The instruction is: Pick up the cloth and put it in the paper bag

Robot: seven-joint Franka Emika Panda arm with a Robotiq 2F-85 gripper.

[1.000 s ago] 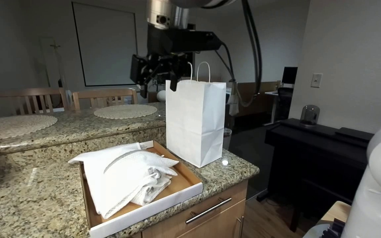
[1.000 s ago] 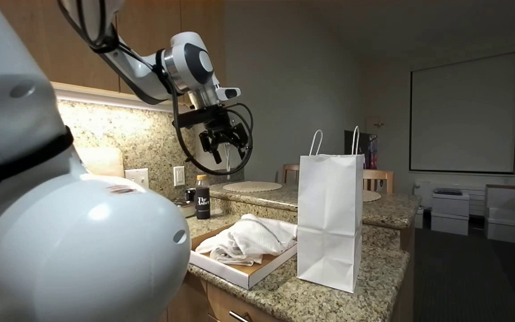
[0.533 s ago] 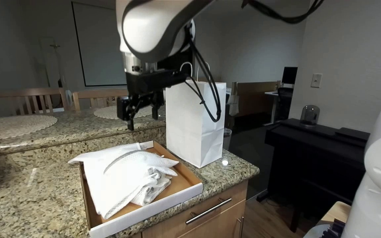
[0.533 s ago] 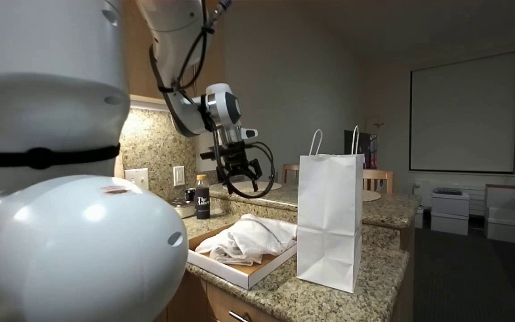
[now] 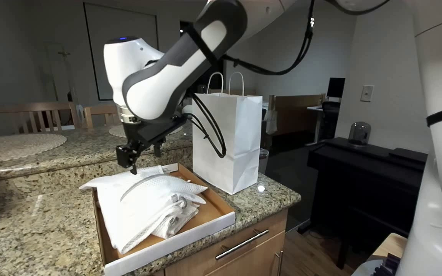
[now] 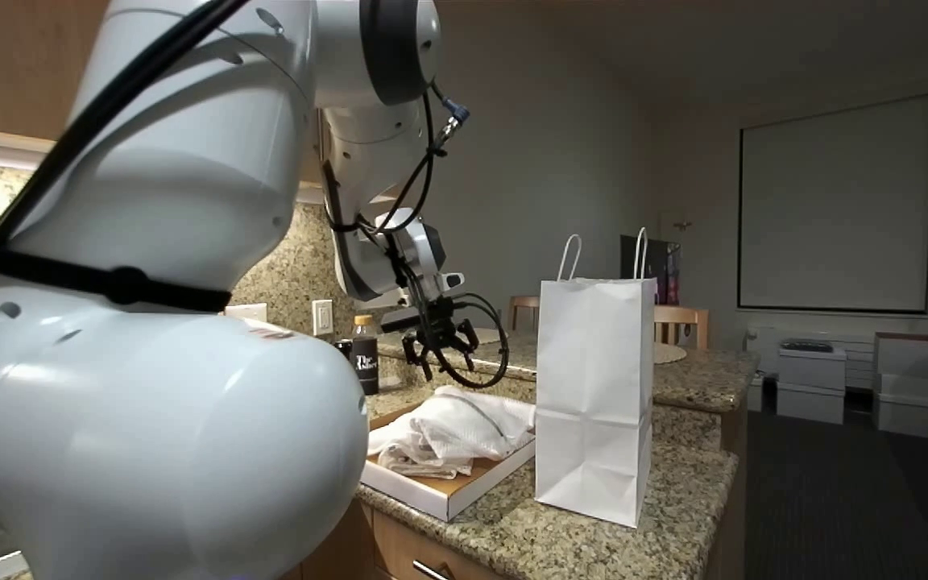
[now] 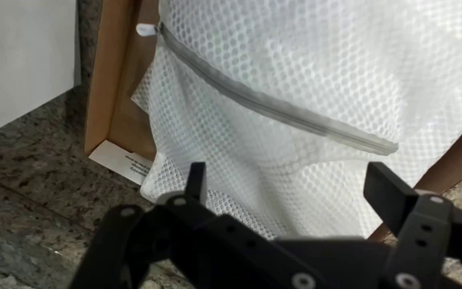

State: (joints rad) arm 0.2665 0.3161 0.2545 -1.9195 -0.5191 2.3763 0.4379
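The cloth is a white mesh piece with a grey zipper. It lies crumpled in a shallow cardboard tray in both exterior views (image 5: 144, 214) (image 6: 468, 423) and fills much of the wrist view (image 7: 263, 80). The white paper bag (image 5: 217, 142) stands upright beside the tray with its two handles up; it also shows in an exterior view (image 6: 593, 403) and at the left edge of the wrist view (image 7: 20, 52). My gripper (image 5: 145, 163) is open and empty above the cloth's far part, also in an exterior view (image 6: 449, 370). In the wrist view its fingers (image 7: 285, 176) are wide apart over the cloth.
The cardboard tray (image 5: 178, 240) has low walls and sits on the granite counter (image 5: 33, 230) near its front edge. A raised ledge with round placemats (image 5: 17, 147) runs behind it. A dark bottle (image 6: 365, 358) stands behind the tray.
My gripper has come down from beside the bag's top and moved left in an exterior view, to just above the cloth. The cloth, tray and bag have not moved.
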